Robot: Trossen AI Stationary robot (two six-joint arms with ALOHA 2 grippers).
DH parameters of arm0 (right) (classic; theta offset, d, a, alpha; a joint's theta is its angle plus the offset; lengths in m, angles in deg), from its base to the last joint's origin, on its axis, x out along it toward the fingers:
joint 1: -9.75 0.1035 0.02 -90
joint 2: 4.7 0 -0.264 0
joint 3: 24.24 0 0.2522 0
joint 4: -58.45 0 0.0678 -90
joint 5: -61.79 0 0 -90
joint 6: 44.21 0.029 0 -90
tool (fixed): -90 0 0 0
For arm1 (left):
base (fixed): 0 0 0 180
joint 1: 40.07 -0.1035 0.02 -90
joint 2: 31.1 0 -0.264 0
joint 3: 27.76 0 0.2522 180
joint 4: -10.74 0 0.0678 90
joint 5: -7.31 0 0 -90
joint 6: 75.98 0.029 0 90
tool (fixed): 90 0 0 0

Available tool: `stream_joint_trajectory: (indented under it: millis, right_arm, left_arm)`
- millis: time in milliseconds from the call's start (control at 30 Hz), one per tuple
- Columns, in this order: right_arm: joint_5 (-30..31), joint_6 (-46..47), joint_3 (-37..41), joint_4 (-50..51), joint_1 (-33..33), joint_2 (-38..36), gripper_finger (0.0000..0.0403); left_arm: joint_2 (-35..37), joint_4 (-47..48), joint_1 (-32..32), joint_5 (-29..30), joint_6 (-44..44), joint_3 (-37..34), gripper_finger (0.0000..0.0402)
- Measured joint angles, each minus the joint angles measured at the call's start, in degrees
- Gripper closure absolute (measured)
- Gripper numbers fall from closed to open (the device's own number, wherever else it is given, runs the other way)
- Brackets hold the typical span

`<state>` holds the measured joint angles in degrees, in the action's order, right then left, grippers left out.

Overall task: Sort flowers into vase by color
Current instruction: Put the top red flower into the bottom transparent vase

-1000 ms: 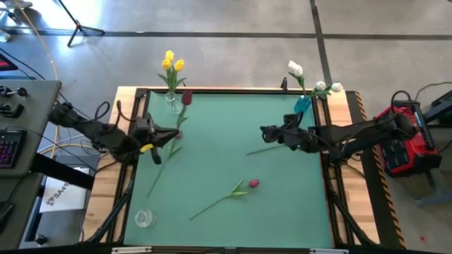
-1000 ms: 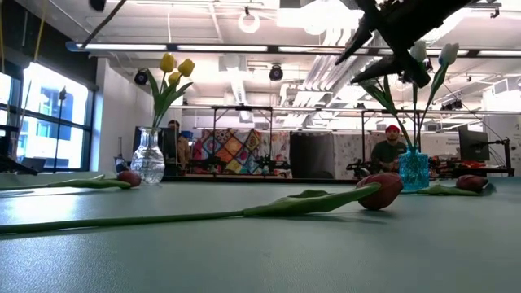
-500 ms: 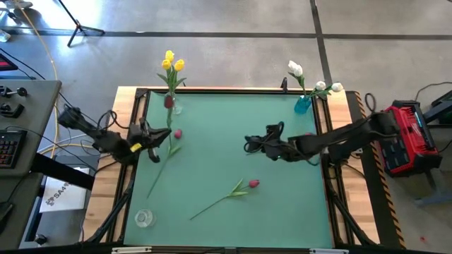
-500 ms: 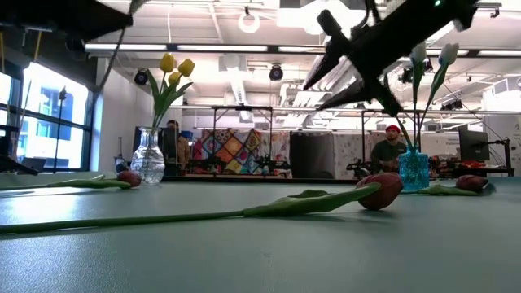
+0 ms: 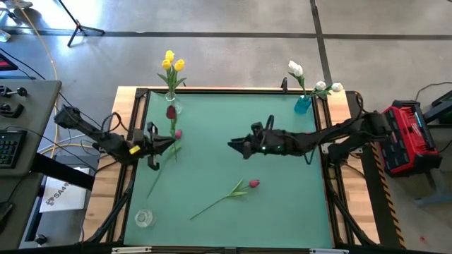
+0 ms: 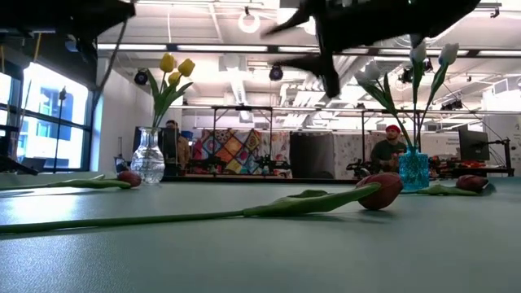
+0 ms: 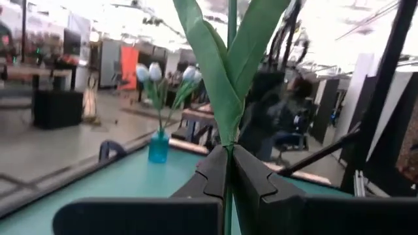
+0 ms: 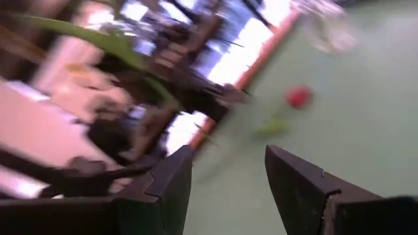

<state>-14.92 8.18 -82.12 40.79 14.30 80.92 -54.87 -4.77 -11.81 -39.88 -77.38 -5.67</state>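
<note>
Left gripper (image 5: pixel 164 140) at left bench (image 5: pixel 212 155) edge, jaws clamped on a dark red tulip (image 5: pixel 170 111) stem, head up near the yellow-tulip vase (image 5: pixel 173 106). Right gripper (image 5: pixel 233 144) over mid-bench, jaws apart, empty. Another red tulip (image 5: pixel 253 183) lies near centre-front.
</note>
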Motion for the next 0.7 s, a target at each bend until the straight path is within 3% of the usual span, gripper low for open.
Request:
stream_joint_trajectory:
  millis: [100, 233, 400, 567, 700]
  right_arm:
    - [-3.1, -5.2, -0.6, -5.5, -1.2, 0.0, 0.0220]
    - [-6.3, -12.6, -6.4, -0.8, -2.4, 2.0, 0.0220]
    - [-12.4, -20.6, -19.6, 2.3, -3.4, 10.8, 0.0220]
    - [-18.2, -25.6, -34.5, 9.1, -4.2, 20.6, 0.0220]
    - [-19.0, -27.2, -44.1, 17.2, -4.2, 25.9, 0.0220]
  left_arm:
    - [-4.9, -1.0, -1.9, -1.7, -4.2, 0.0, 0.0401]
    - [-11.5, -6.4, -3.7, -3.2, -6.9, 0.0, 0.0401]
    - [-18.8, -15.7, -4.3, -4.6, -7.4, 0.0, 0.0401]
    - [-23.0, -17.4, -4.3, -6.3, -9.3, 0.9, 0.0401]
    - [-24.4, -17.4, -4.2, -6.4, -8.7, 2.5, 0.0401]
